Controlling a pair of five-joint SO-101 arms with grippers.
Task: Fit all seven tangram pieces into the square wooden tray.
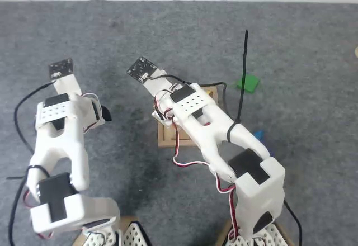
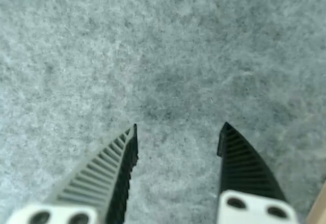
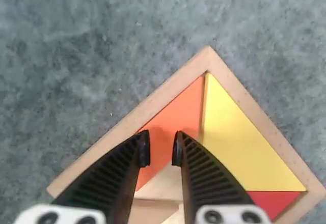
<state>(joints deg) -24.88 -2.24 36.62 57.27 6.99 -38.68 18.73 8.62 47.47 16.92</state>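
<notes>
My right gripper (image 3: pixel 159 147) hovers, jaws barely parted and apparently empty, over the orange triangle piece (image 3: pixel 175 114) in the square wooden tray (image 3: pixel 168 92), while my left gripper (image 2: pixel 179 127) gapes above grey carpet (image 2: pixel 153 56).

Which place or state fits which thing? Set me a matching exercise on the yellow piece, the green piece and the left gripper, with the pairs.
Things:
1. yellow piece
2. green piece
3. left gripper

Places or states:
A. open above bare carpet
B. lying on the carpet, outside the tray
C. lying in the tray

Pairs: 1-C, 2-B, 3-A
</notes>
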